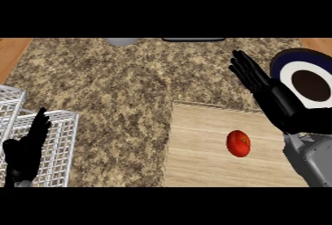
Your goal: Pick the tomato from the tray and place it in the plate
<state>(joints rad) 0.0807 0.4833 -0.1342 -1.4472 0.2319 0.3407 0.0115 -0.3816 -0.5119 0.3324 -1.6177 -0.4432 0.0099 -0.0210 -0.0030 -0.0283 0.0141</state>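
Observation:
A red tomato [238,143] lies on the pale wooden tray [201,154] at the lower right of the head view. The plate [290,66], dark blue at the rim with a white ring and a brown centre, sits at the right edge beyond the tray. My right hand [262,85] is open with straight fingers, raised above the tray's far right corner and partly covering the plate; it is well above and right of the tomato. My left hand [27,147] rests open at the lower left, fingers up.
A white wire rack [58,145] stands at the left edge under my left hand. A grey object [122,41] and a dark object [193,39] show at the counter's far edge. Speckled counter spans the middle.

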